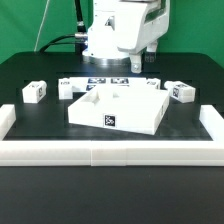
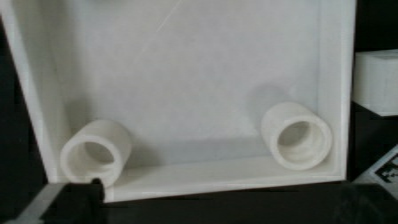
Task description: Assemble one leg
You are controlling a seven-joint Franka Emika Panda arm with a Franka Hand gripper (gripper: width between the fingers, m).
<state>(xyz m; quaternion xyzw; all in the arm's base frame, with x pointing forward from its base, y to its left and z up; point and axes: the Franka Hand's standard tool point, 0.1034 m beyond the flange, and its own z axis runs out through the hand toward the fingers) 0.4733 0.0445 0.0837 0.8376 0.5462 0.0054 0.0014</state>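
Exterior view: the leg point(image 1: 180, 92), a stubby white block with a black-and-white tag, lies on the table point(image 1: 30, 68) beside the pincer point(image 1: 140, 62), apart from it. The other legs point(image 1: 35, 92) lie on both sides. How far the pincer is open cannot be told. Only the wrist view shows the two round sockets point(image 2: 299, 135) in the panel point(image 2: 196, 70) beneath the pincer.

Count, exterior view.
Square panel point(image 1: 115, 110): 1, with 1 tag point(image 1: 110, 121) on its near edge.
Stubby tagged blocks: 4: leg point(image 1: 33, 92), leg point(image 1: 68, 88), leg point(image 1: 180, 92), leg.
Border rail point(image 1: 110, 153) stretches: 3.
Marker board point(image 1: 105, 82): 1.
Robot arm point(image 1: 120, 30): 1.
Wrist view, round sockets: 2: socket point(image 2: 98, 150), socket point(image 2: 297, 135).
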